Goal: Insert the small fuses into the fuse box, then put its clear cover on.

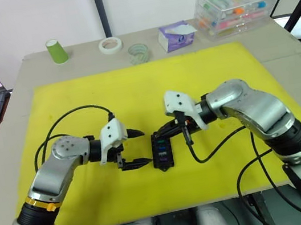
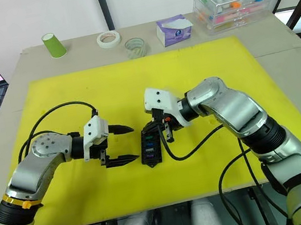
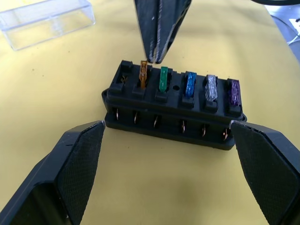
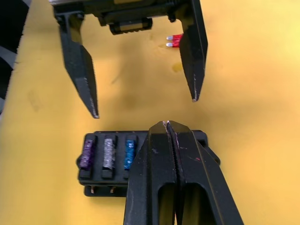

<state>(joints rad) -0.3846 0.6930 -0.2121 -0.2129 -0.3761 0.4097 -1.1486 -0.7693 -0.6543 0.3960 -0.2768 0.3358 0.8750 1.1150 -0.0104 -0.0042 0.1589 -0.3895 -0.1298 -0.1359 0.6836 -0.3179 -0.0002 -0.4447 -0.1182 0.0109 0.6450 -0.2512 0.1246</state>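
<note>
Left wrist view showed the left gripper released before the fuse box on the yellow mat. Beyond, the right gripper, clenched, pressed the amber fuse; pushing straight down would seat it. One slot stayed empty; the clear cover lay farther off, the red fuse apart.

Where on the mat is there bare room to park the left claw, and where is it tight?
Free: the mat between the fuse box and the tape rolls, and its near-left corner. Tight: around the fuse box, where the left claw and right claw meet.
</note>
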